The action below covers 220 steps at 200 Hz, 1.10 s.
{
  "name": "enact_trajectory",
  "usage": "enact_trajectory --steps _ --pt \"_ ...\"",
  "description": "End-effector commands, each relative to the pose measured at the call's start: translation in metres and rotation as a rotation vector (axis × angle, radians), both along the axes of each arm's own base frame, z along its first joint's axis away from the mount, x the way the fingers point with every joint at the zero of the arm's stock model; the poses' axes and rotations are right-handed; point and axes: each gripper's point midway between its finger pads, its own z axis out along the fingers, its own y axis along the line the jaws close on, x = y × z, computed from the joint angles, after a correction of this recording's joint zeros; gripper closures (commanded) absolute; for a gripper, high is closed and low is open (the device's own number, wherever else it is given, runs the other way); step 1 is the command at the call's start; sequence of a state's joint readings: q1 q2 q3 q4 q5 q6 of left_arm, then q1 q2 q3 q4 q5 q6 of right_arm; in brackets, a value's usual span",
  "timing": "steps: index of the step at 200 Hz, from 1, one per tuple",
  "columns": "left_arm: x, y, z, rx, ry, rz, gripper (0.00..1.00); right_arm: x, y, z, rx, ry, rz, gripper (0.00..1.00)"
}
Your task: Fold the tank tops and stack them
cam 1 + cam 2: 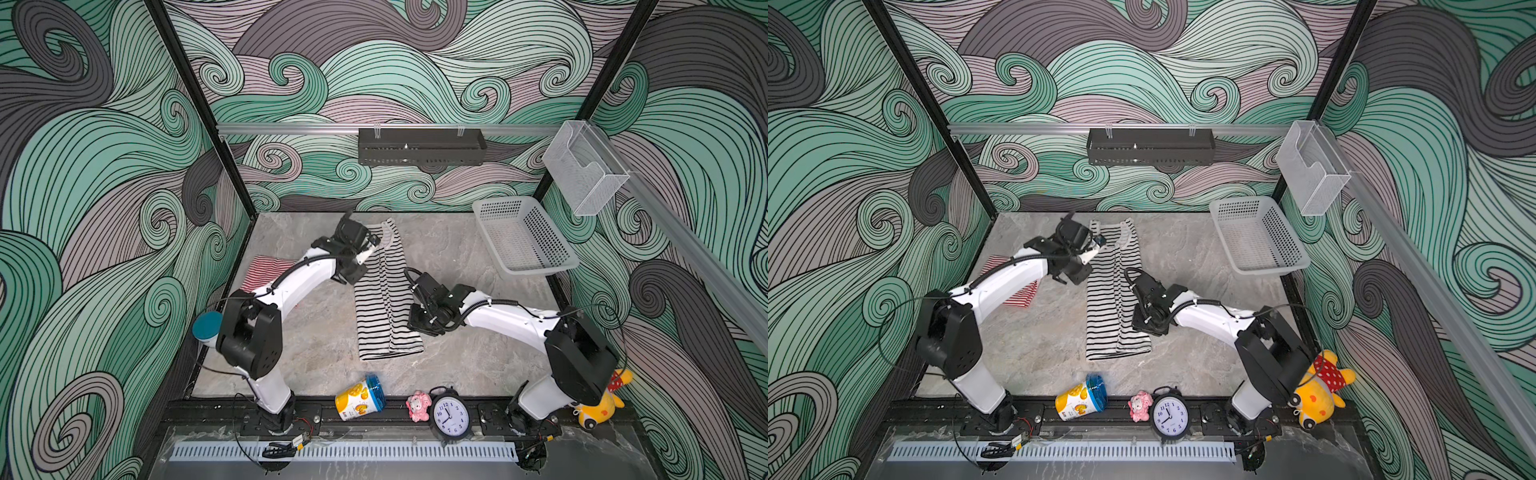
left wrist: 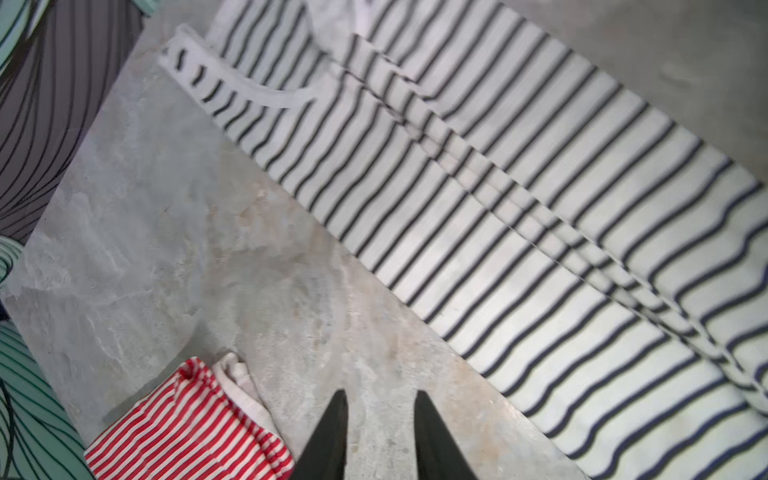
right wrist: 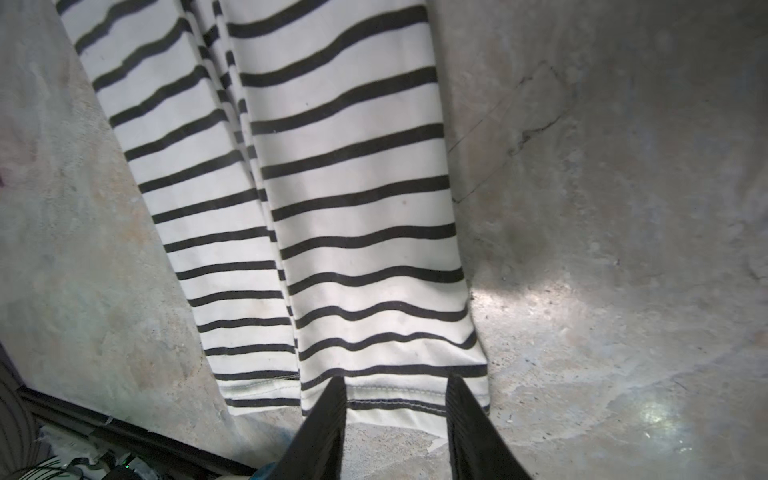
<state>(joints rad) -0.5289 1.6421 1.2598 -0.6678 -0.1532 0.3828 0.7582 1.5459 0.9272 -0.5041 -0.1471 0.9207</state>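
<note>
Left end effector (image 2: pixel 379 392), right end effector (image 3: pixel 395 380): jaws apart, empty, by black-and-white tank top (image 1: pixel 384 299)

White-shelled arms (image 1: pixel 303 278) carry black joints (image 1: pixel 249 328) and cables (image 1: pixel 482 304); the left hand (image 2: pixel 380 392) has black tapered fingers (image 2: pixel 328 436).

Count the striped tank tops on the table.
2. The black-and-white tank top lies centred lengthwise; the red-and-white tank top sits left, partly hidden under the left arm.
</note>
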Motion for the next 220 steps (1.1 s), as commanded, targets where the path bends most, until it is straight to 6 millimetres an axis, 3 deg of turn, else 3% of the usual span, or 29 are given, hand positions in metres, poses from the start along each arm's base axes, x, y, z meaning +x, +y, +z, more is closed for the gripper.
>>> enact_trajectory --steps 1,43,95,130,135,164,220 --pt "-0.016 -0.004 -0.011 0.019 -0.041 -0.056 0.64 -0.012 -0.007 -0.012 0.081 0.055 -0.018 0.52" --pt "-0.05 -0.004 -0.019 0.014 0.029 -0.072 0.64 -0.026 -0.001 -0.025 0.203 0.11 -0.051 0.52" --pt "-0.072 -0.003 -0.016 0.032 0.0 -0.119 0.65 -0.051 -0.016 -0.055 0.173 0.215 -0.133 0.58" --pt "-0.087 -0.003 -0.026 0.042 0.045 -0.145 0.65 -0.054 -0.019 -0.056 0.167 0.224 -0.145 0.66" --pt "-0.088 -0.005 -0.019 0.024 0.026 -0.152 0.65 -0.055 -0.019 -0.057 0.168 0.225 -0.147 0.66" --pt "-0.101 -0.01 -0.024 0.024 0.048 -0.185 0.65 -0.056 -0.019 -0.059 0.172 0.23 -0.152 0.71" --pt "-0.128 -0.021 -0.049 0.018 0.126 -0.256 0.63 -0.05 -0.012 -0.058 0.19 0.221 -0.145 0.87"
